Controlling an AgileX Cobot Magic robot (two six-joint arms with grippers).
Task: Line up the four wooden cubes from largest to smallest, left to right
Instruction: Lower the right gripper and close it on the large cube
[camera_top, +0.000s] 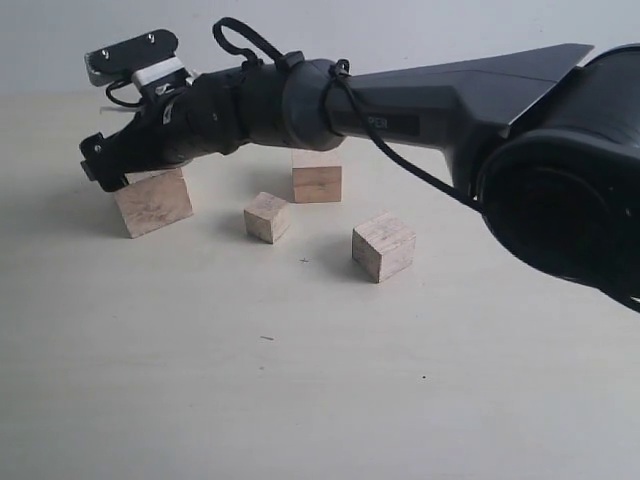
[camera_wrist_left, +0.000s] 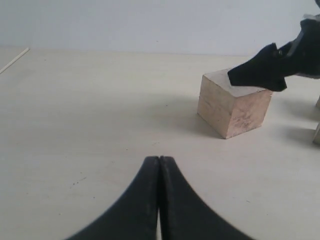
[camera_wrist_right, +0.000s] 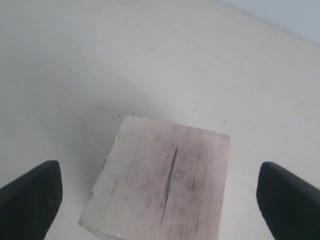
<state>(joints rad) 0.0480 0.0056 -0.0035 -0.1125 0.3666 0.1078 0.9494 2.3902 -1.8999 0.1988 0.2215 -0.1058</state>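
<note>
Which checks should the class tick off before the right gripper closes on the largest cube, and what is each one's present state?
1. Right gripper open: ok, jaws stand wide.
2. Largest cube lined up between its fingers: ok, one finger on each side in the right wrist view.
3. Fingers low enough on the cube's sides: not yet, they are still above its top.
4. Left gripper out of the way: ok, shut and apart from the cube.
5. Smallest cube apart from the largest: ok.
6. Row in size order: not ok, the smallest sits second from the left in the exterior view.
</note>
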